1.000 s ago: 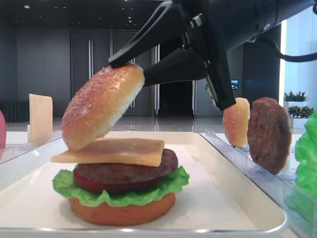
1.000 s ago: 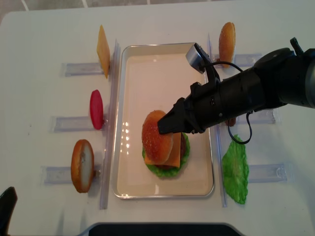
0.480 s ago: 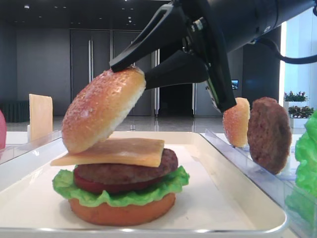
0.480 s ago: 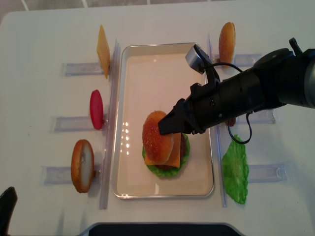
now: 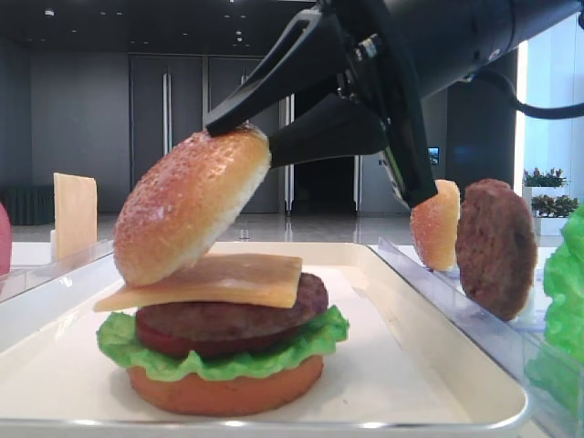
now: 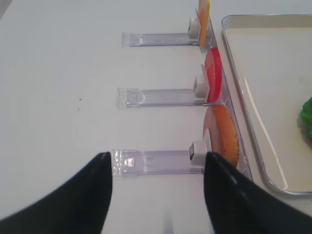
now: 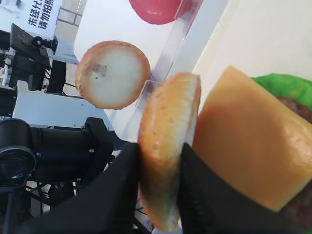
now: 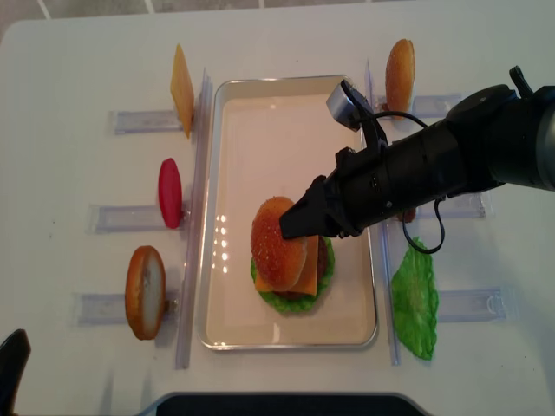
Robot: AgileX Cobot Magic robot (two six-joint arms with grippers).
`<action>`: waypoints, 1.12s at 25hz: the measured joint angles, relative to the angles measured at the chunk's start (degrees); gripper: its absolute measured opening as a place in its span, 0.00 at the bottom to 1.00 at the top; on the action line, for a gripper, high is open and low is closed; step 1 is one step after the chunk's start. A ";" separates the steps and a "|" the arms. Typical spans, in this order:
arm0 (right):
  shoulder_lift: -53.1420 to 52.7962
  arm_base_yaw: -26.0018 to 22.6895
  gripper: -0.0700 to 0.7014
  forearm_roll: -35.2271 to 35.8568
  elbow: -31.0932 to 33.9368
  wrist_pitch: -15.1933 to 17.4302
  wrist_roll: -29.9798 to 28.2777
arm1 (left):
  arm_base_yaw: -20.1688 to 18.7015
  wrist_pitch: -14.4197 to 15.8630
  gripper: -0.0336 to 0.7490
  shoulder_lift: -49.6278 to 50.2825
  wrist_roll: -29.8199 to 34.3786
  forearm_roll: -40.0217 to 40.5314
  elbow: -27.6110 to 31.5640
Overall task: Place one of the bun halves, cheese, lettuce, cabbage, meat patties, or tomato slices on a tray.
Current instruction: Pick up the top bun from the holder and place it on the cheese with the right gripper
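The step in hand is seating the top bun on the stack; the guidance below is a judgement from the present positions.

Nearest the viewer on the white worktop [image 8: 78,52], the left claw [image 6: 158,187] hangs idle over a clear plastic rack [image 6: 156,161]. Its two dark fingers appear spread in the wrist view, and it sits about two-thirds open and holds nothing.

On the near half of the large white rectangular tray [image 8: 260,113] stands the stack: flat orange-brown bottom bun [image 5: 224,388], ruffled green lettuce leaf [image 5: 228,351], thin dark red tomato slice [image 5: 160,339], dark brown meat patty [image 5: 237,310] and square yellow-orange cheese slice [image 5: 214,278].

The right claw [image 5: 239,137] is closed on the rim of the domed golden-brown bun half [image 5: 187,205]. The bun half is tilted, its low edge at the left end of the cheese slice; contact cannot be confirmed.

To place it well:
- Level the bun half before release, so that the flat face meets the cheese slice evenly.
- Shift it right to centre it over the meat patty; it currently overhangs the left side.
- Lower gently; the cheese slice already juts left and could slide.
- Open the fingers only once the bun half rests, then withdraw upward.

Along the tray's left and right sides, spare pieces stand in the racks, well apart from the stack.
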 joint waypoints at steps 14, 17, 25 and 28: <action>0.00 0.00 0.36 -2.00 0.00 0.15 0.06 | 0.00 0.00 0.62 0.00 0.00 0.00 0.00; 0.00 0.00 0.39 -2.98 0.00 -0.01 0.06 | 0.00 0.00 0.62 0.00 0.00 0.00 0.00; 0.00 0.00 0.47 -5.74 0.00 -1.36 0.06 | 0.00 0.00 0.62 0.00 0.00 0.00 0.00; 0.00 0.00 0.50 -6.90 0.00 -2.23 0.06 | 0.00 0.00 0.62 0.00 0.00 0.00 0.00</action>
